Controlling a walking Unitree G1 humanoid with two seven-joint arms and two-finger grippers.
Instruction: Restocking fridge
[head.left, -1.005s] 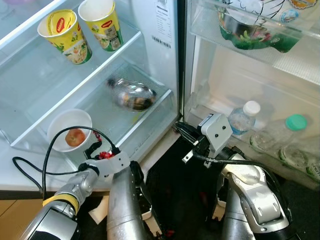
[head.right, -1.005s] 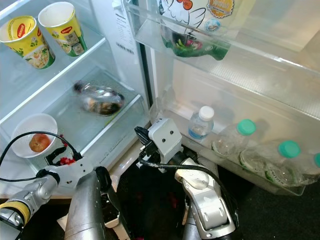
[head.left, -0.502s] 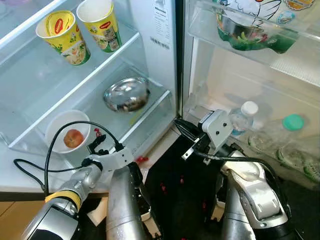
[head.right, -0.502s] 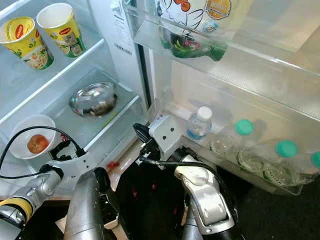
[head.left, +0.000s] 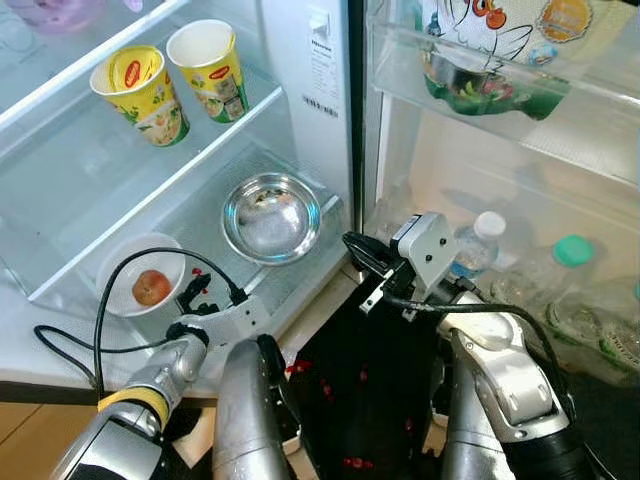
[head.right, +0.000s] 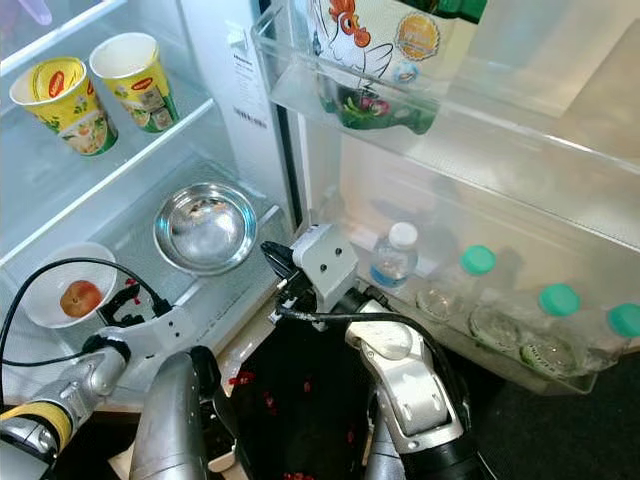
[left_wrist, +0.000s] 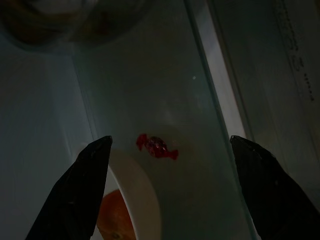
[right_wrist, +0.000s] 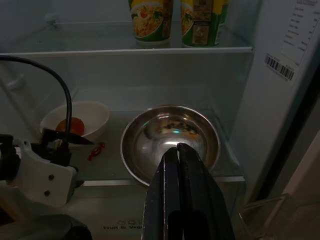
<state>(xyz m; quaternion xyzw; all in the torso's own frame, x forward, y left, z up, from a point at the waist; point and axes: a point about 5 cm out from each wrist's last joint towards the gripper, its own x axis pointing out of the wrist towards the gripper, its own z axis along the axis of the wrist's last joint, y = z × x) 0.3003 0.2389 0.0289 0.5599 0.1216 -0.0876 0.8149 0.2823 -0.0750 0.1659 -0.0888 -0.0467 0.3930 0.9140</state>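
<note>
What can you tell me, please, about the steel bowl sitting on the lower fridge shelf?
The steel bowl is round, shiny and metallic-looking, with a thin rolled rim and a reflective inside. It is tipped forward, mouth towards the front of the fridge, on the glass shelf, near that shelf's front edge and close to the fridge's side wall. It looks empty apart from reflections, though a few dark specks near its far inner side cannot be identified. Nothing touches it: the white bowl holding an orange fruit sits apart on its left.
</note>
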